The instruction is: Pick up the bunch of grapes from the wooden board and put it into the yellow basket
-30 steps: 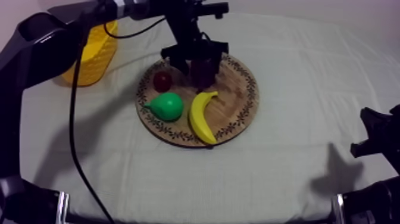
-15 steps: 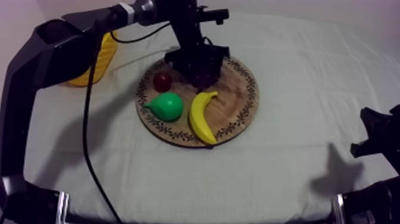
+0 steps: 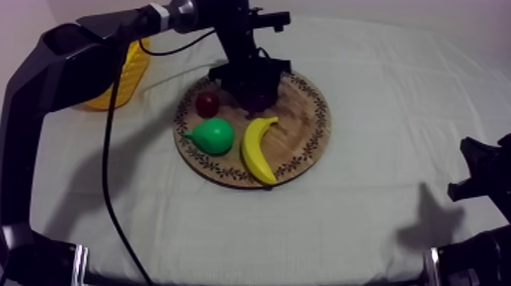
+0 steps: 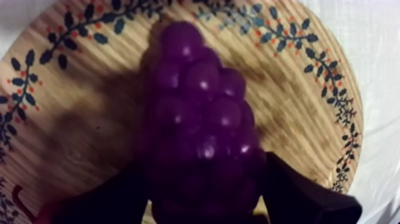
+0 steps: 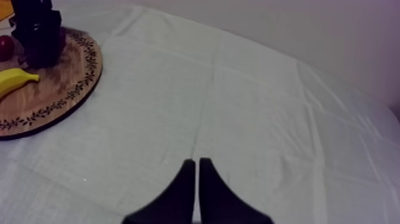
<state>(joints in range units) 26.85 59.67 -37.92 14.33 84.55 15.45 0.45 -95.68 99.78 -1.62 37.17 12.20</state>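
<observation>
Purple bunch of grapes [image 4: 202, 113] lay on the wooden board [image 3: 304, 129], and our left gripper [image 4: 202, 199] had a finger pressed against each side of it. Nearby on the board sat a small red fruit [image 3: 207, 103], a pear [image 3: 214, 135] and a banana [image 3: 257, 148]. The yellow basket [image 3: 125, 72] stood off to the left. Our right gripper [image 5: 196, 170] hung over the cloth [image 5: 238, 107], fingers pressed together.

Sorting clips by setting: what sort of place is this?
Probably a robot test bench: a table under grey-white cloth, black robot arms at both sides, and toy fruit on a round wooden board with patterned rim, near a yellow basket.
</observation>
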